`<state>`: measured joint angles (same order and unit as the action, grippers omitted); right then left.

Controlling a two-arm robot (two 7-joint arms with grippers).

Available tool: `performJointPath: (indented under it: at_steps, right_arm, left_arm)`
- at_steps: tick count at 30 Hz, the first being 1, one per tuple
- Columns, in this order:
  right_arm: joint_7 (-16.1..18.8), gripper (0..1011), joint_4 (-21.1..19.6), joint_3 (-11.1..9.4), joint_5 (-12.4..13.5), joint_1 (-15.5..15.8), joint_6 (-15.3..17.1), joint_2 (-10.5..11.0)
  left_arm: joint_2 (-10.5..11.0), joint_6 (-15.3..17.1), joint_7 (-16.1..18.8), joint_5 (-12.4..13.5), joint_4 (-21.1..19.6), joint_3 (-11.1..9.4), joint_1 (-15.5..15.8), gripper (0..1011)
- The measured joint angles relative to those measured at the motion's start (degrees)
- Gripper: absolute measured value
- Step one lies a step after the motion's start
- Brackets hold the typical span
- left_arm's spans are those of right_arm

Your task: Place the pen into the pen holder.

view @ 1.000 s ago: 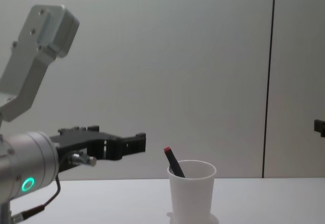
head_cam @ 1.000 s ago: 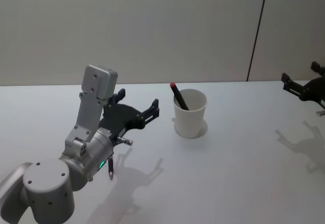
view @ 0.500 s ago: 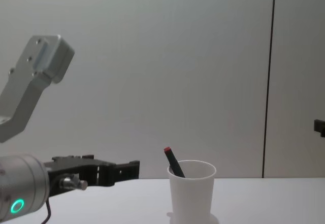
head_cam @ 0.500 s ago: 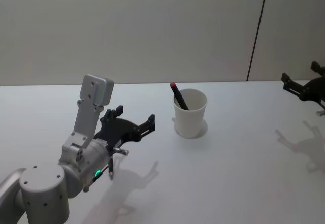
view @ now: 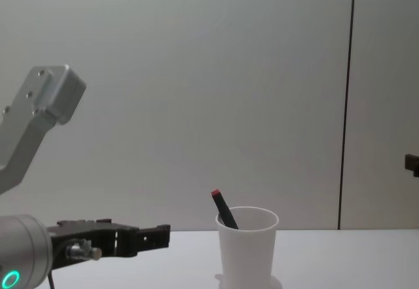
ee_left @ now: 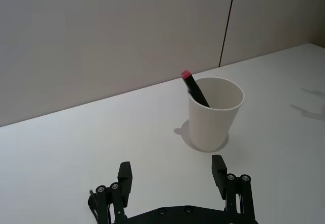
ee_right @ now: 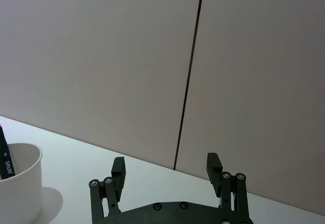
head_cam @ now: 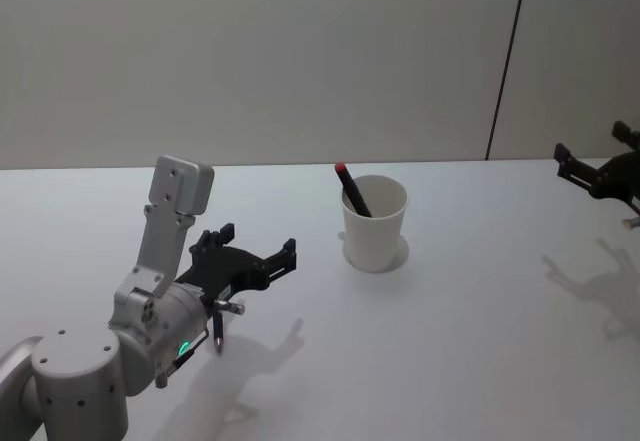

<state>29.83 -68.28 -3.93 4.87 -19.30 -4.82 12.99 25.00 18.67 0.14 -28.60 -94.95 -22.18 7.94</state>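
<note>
The pen (head_cam: 352, 189) leans inside the pen holder (head_cam: 376, 229), probably against its rim, so both sets of jaws are released and empty: left gripper (head_cam: 258, 242) at its 8 o'clock, right gripper (head_cam: 592, 149) parked at 3 o'clock.

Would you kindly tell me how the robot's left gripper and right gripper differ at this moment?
The left gripper hangs low over the white table, left of the white paper cup and aimed towards it; the right gripper sits far to the right, at the head view's edge. In the chest view the left gripper is level with the cup, the right gripper above its rim. Both are black, fingers open, holding nothing.
</note>
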Motion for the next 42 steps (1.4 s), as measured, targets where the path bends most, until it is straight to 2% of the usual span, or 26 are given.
performJointPath:
  at_steps: [26,42]
  right_arm:
    - [0.01,1002,0.01,0.00,0.00,0.00,0.01,0.00]
    - [0.00,1002,0.00,0.00,0.00,0.00,0.00,0.00]
  left_arm:
    - [0.96,7.58,2.78,-4.09,0.15,1.40,-1.51,1003]
    - [0.89,9.73,4.05,-5.96,1.47,1.70,-2.32,1003]
